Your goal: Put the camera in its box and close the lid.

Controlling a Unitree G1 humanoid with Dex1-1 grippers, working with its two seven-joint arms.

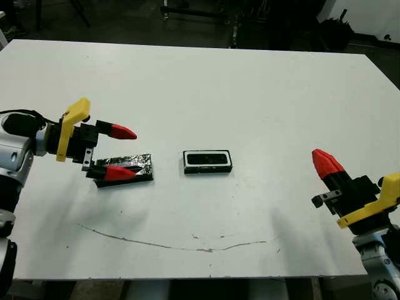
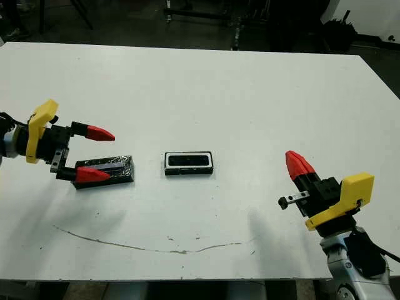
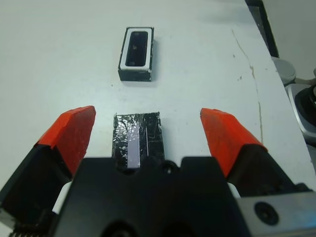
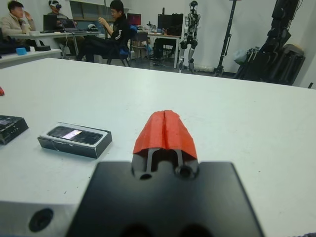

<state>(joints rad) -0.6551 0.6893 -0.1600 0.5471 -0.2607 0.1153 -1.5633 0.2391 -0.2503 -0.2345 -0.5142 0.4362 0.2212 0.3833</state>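
The box [image 1: 208, 171], a shallow black-walled tray with a white inside, sits mid-table. The camera [image 1: 207, 159], a small black glossy bar, lies flat inside it and also shows as camera [image 3: 137, 47] and camera [image 4: 74, 134]. To the box's left the lid [image 1: 139, 162] lies flat on the table with its crinkled silvery face up. My left gripper [image 1: 135, 152] is open at the lid's left end; the lid [image 3: 137, 138] shows between its two red fingers, neither visibly touching it. My right gripper [image 1: 321, 157] is shut and empty, well right of the box.
A thin dark scratch [image 1: 175, 245] runs across the table near its front edge. In the right wrist view, people [image 4: 111, 27] sit at desks beyond the far edge, and a standing humanoid [image 4: 190, 22] and dark equipment [image 4: 276, 54] are there too.
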